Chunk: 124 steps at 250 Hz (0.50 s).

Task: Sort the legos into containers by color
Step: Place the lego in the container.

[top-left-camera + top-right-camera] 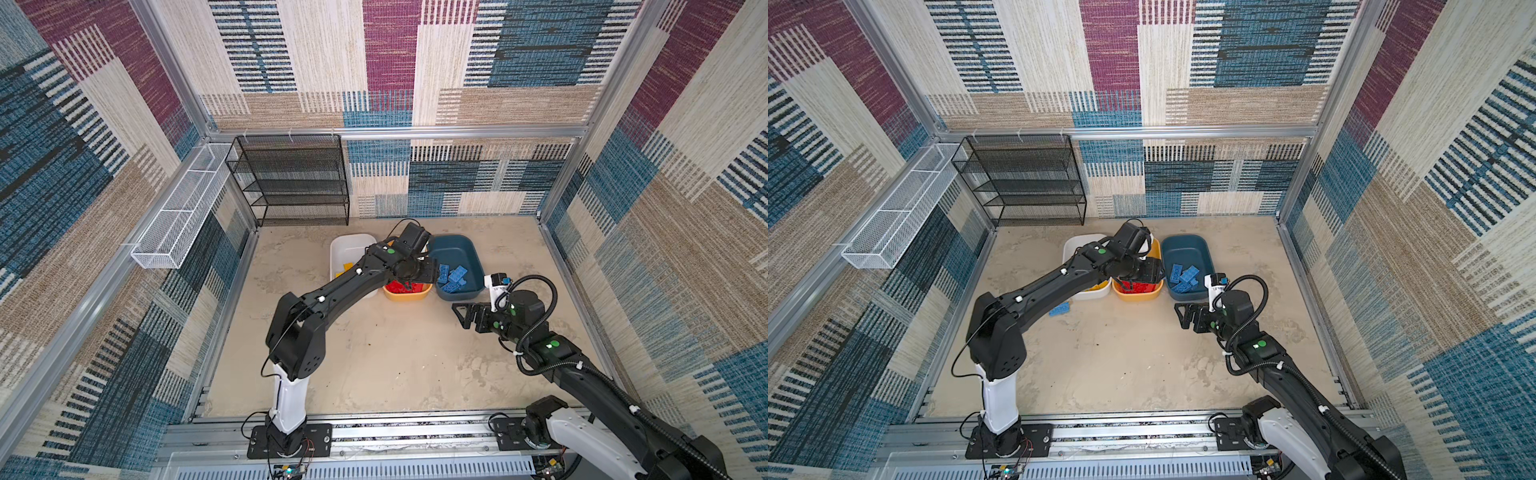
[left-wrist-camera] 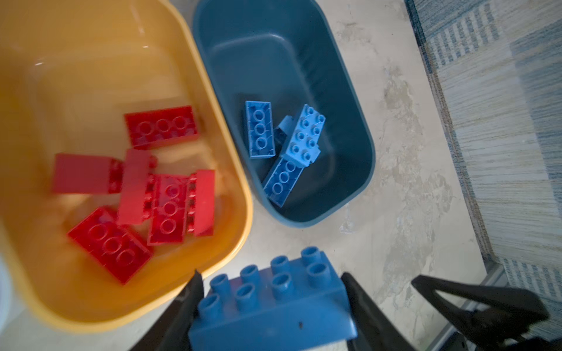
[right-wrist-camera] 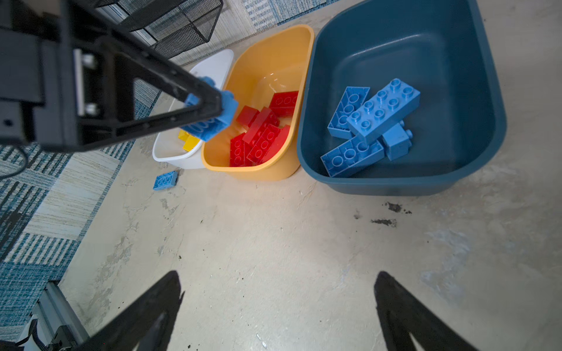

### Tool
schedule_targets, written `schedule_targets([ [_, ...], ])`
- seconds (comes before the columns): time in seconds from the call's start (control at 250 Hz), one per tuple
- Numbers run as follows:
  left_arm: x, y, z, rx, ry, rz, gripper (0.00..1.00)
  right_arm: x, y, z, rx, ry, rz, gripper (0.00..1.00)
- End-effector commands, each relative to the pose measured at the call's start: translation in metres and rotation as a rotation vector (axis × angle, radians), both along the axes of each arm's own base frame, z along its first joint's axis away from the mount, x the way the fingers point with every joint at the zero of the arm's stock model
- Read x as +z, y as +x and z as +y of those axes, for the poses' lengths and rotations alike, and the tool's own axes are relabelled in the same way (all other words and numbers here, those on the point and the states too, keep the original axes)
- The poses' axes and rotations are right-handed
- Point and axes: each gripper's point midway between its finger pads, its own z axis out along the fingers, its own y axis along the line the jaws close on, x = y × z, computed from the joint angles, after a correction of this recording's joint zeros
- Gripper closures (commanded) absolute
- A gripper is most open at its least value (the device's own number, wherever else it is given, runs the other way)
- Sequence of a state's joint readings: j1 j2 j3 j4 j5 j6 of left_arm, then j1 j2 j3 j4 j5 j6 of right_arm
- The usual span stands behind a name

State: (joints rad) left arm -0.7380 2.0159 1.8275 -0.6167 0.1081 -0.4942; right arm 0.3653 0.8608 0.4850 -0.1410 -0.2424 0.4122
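The blue brick (image 2: 273,316) in play is off the table, studs up, clamped in the left gripper (image 2: 270,275). Its long axis seems to run from jaw to jaw, so the grip is on its short ends. In both top views that gripper hangs over the right part of the yellow tub (image 2: 91,76), close to the rim it shares with the teal tub (image 2: 267,60). The teal tub lies just to the brick's right, and that is the direction the drop turns on. It is a short sideways carry to the right, I judge, with only the two touching rims to cross. Inside the teal tub, blue bricks (image 2: 304,133) are piled towards its near end and its far end is bare, so there is room either way. Red bricks (image 2: 161,126) fill the near half of the yellow tub, right under the held brick, and letting go too early would mix the colours. The white tub (image 3: 213,65), left of the yellow one, holds yellow bricks (image 3: 190,141). A loose blue brick (image 3: 165,180) lies flat on the table (image 1: 395,353), just near and left of the white tub, on the left arm's side, so that arm is the nearer one for it. The right gripper (image 3: 279,304) hovers with fingers spread wide and empty over bare table, near of the teal tub.
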Motion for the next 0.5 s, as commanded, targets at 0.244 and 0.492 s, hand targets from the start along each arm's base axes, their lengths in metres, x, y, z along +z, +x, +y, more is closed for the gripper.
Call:
schedule_targets([
  [0.244,-0.041,0.021,-0.064,-0.088,0.007,0.08,0.59,-0.003,-0.01,-0.005,-0.03,0.024,0.041,0.01],
  [0.492,-0.021,0.037,-0.075,-0.074,-0.037,0.005,0.32,-0.002,-0.013,-0.004,-0.021,0.022,0.047,0.02],
])
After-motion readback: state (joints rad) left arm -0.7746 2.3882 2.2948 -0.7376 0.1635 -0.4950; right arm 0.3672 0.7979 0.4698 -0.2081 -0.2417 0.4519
